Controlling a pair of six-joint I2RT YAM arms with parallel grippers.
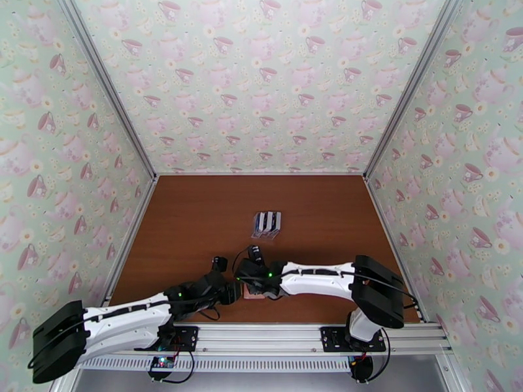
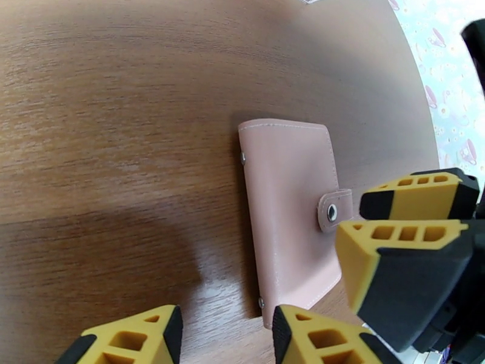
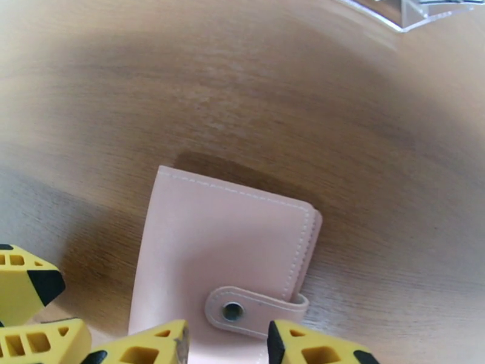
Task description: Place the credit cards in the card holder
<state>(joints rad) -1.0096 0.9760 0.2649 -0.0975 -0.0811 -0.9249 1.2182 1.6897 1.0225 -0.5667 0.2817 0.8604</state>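
The left arm (image 1: 124, 318) extended from the near-left corner. The left claw (image 2: 225, 327) sat low over the brown surface (image 1: 196, 217). Its 2 yellow fingers (image 2: 130, 341) stood apart with bare wood between them, so it was open and held nothing.

Just right of it lay the card holder (image 2: 285, 207), folded closed and flat near the front edge of the surface. Its near corner was just beside 1 of those fingers. The snap tab (image 3: 242, 310) wrapped over one long edge.

The right claw (image 3: 227, 338) hung at that edge, 1 finger on each side of the tab. Its jaws were parted and did not visibly pinch anything, so it too was open.

Farther back, at mid-surface and well apart from the holder, the credit cards (image 1: 267, 220) – black and white – stood on edge in a clear rack (image 1: 263, 236).

The right arm (image 1: 327, 279) extended in from the near-right, and its claw nearly met the left one over the holder.
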